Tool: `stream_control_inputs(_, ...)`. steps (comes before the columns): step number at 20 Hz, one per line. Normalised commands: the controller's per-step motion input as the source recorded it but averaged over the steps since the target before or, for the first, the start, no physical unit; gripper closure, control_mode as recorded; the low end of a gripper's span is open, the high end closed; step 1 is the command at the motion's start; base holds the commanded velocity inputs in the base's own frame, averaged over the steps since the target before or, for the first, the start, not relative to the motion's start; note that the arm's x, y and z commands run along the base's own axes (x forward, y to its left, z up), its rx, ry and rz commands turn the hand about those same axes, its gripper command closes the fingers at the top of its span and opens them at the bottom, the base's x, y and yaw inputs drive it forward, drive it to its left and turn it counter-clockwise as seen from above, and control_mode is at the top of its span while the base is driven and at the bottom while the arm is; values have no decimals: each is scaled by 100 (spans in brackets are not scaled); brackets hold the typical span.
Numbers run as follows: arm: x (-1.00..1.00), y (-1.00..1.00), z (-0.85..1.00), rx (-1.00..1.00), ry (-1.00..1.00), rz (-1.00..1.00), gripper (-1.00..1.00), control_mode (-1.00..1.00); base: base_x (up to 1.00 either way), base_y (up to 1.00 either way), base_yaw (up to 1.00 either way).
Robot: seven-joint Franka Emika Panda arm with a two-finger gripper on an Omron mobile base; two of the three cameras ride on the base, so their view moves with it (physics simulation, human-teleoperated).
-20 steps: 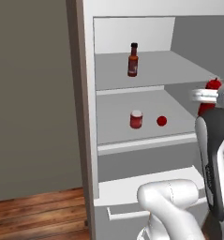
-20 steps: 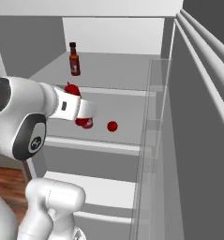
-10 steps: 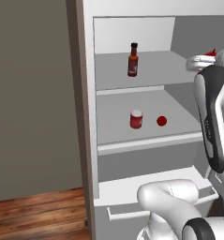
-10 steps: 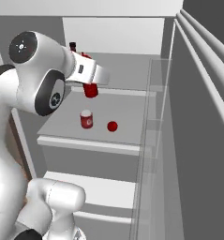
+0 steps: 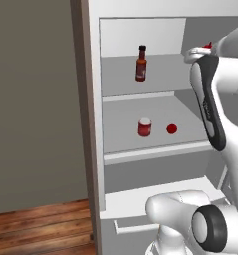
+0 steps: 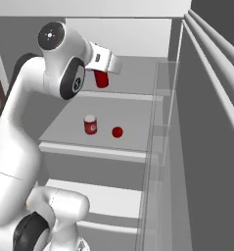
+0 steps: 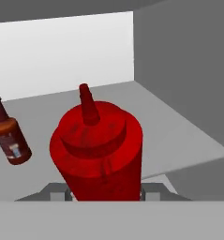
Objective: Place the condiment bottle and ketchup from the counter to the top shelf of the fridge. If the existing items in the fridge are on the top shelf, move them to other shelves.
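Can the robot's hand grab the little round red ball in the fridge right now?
Probably not yet. The gripper is shut on the tall red squeeze ketchup bottle up by the top grey shelf. The small round red fruit sits in the open one shelf lower, so nothing else blocks it.

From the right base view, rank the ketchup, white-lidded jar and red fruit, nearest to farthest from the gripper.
1. Ketchup: held in the gripper, above the top shelf.
2. Jar: lower shelf, left.
3. Fruit: right of the jar; nearly tied.

A wooden floor lies beside a grey wall.
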Motion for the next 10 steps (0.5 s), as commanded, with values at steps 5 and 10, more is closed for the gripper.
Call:
stream_control_inputs(5, 64, 0, -33, 0, 0, 2, 100, -100, 0, 0, 0)
stream_control_inputs(10, 70, 0, -22, 0, 0, 0, 100, -100, 0, 0, 0)
